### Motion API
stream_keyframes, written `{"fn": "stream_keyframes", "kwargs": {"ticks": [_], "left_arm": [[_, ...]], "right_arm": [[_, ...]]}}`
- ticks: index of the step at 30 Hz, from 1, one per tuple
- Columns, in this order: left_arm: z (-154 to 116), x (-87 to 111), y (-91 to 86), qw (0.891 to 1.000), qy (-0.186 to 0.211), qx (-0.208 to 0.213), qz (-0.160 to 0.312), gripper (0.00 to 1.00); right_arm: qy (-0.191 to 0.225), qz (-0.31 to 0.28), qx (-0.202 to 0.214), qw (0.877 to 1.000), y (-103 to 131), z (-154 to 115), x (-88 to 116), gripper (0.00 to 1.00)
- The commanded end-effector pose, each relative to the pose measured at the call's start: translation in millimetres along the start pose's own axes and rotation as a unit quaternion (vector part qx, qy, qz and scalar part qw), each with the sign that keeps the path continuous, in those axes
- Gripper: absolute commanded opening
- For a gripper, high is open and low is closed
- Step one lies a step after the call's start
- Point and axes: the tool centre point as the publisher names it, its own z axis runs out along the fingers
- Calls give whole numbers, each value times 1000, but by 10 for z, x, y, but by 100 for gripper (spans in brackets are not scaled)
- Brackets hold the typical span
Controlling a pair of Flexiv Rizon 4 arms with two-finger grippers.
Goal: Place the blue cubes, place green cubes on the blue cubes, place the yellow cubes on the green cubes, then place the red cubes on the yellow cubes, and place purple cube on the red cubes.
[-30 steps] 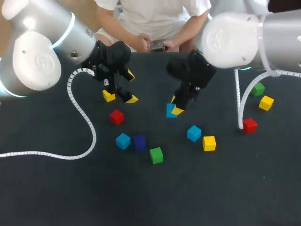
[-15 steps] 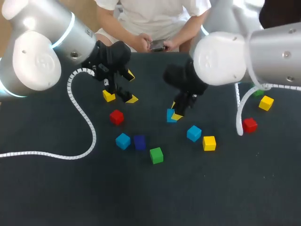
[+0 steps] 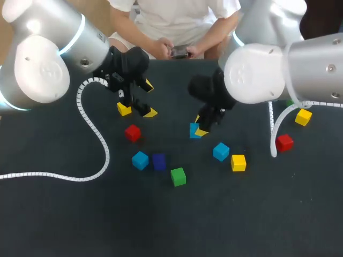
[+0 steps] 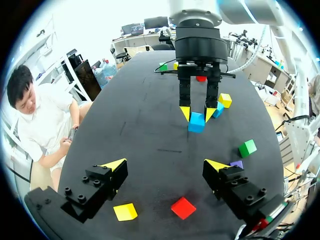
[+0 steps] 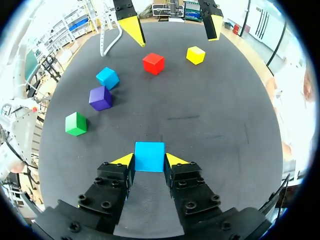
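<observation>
The right end effector (image 5: 149, 160) is gripping a blue cube (image 5: 149, 156) from both sides near the middle of the worktop (image 3: 64, 214). The cube seems to be held a little above the surface, though that is hard to judge. The left end effector (image 4: 165, 165) is hanging open at the far left, over a yellow cube (image 4: 125, 211) and a red cube (image 4: 183, 207). A second blue cube (image 3: 140, 160), a purple cube (image 3: 159, 161) just beside it and a green cube (image 3: 178, 176) are lying nearer.
</observation>
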Motion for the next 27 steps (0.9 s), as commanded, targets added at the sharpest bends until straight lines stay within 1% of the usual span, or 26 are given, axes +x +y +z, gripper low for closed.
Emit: {"fn": "stream_keyframes", "kwargs": {"ticks": [1, 12, 27], "left_arm": [[-1, 6, 6, 1000, 0, 0, 1, 100], [-1, 6, 6, 1000, 0, 0, 1, 100], [-1, 6, 6, 1000, 0, 0, 1, 100]], "right_arm": [[0, -1, -4, 1000, -70, 22, -20, 0], [5, -12, -6, 1000, -164, 26, -102, 0], [17, -6, -15, 1000, -145, 96, -35, 0]]}}
